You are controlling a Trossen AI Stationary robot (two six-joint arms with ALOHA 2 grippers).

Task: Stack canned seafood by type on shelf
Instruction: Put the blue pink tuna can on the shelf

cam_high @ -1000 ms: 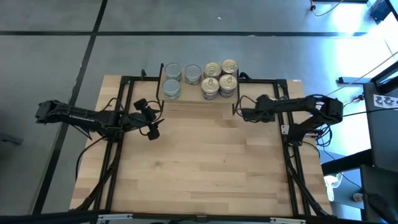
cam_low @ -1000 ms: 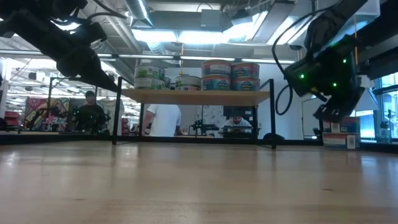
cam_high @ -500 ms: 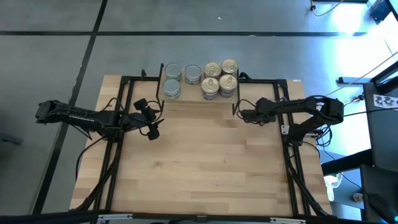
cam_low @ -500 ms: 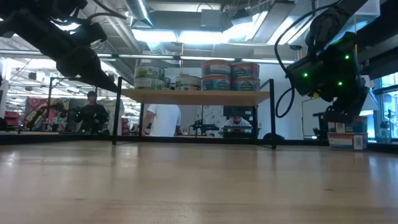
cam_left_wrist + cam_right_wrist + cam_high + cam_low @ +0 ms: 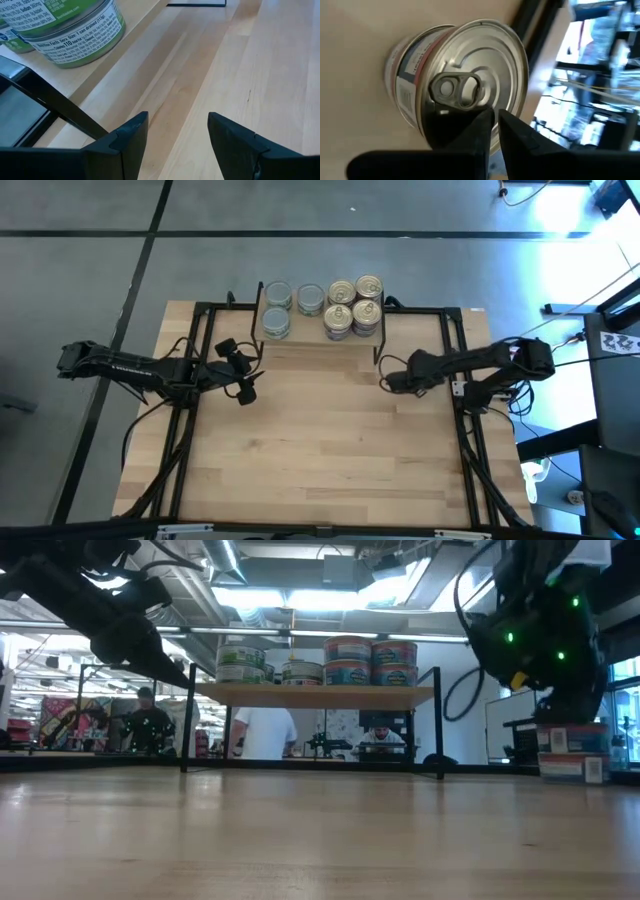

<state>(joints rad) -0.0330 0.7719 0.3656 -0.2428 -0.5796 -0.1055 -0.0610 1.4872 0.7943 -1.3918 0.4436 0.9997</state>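
Right pincer (image 5: pixel 386 383), shut, hovers beside the shelf (image 5: pixel 322 341).

Seven tins (image 5: pixel 340 308) upright on light-wood shelf (image 5: pixel 315 694): three grey-lidded left, four gold-lidded right.

Left claw (image 5: pixel 250 385) gapes empty; right claw (image 5: pixel 439 372) is pinched closed.

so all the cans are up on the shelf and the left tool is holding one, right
Not quite: the left tool is open and holds nothing, as the left wrist view shows. The cans are not all on the shelf, as the low view shows.
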